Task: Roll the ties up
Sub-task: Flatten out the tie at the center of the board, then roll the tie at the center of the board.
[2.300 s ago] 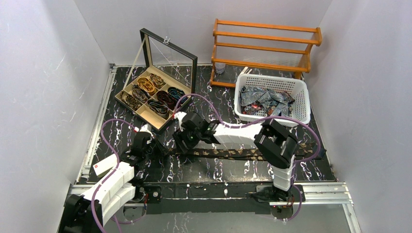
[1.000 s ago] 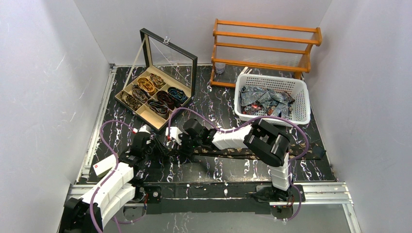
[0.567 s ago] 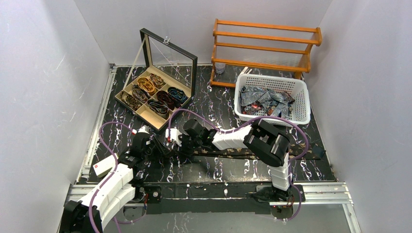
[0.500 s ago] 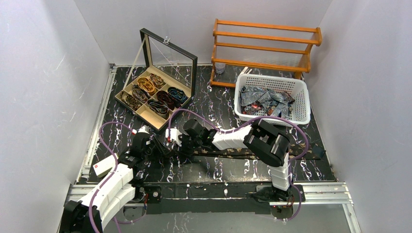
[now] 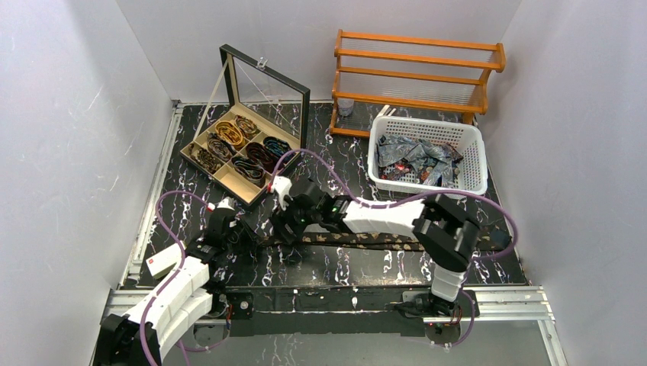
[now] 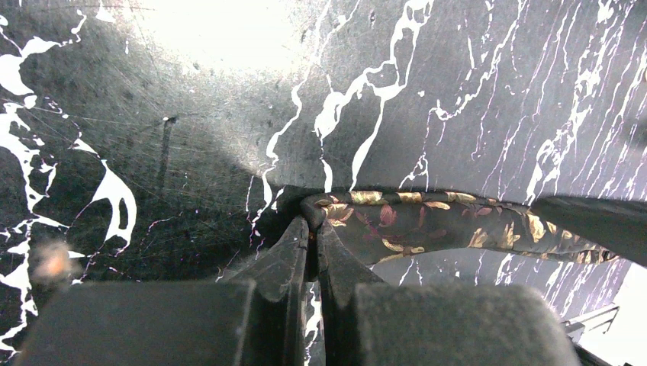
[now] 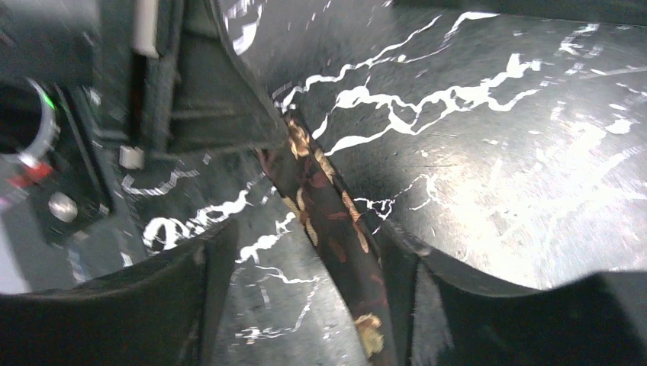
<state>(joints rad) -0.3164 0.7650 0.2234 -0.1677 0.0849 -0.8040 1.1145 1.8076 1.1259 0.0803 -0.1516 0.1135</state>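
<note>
Black marbled worktop (image 5: 336, 164), with one tie to roll lying flat near its front edge.
Your left jaws are clenched on the end of the gold-spotted tie (image 6: 427, 221), and your right jaws stand released, straddling it. No coil is started yet. Rolled ties (image 5: 244, 149) fill most of the box (image 5: 227, 177) at far left, and loose ties (image 5: 416, 156) wait in the basket (image 5: 427, 124) at far right.

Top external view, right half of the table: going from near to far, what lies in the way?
Gold-spotted tie stretched flat on the table → white basket holding loose ties → wooden rack at the back.
</note>
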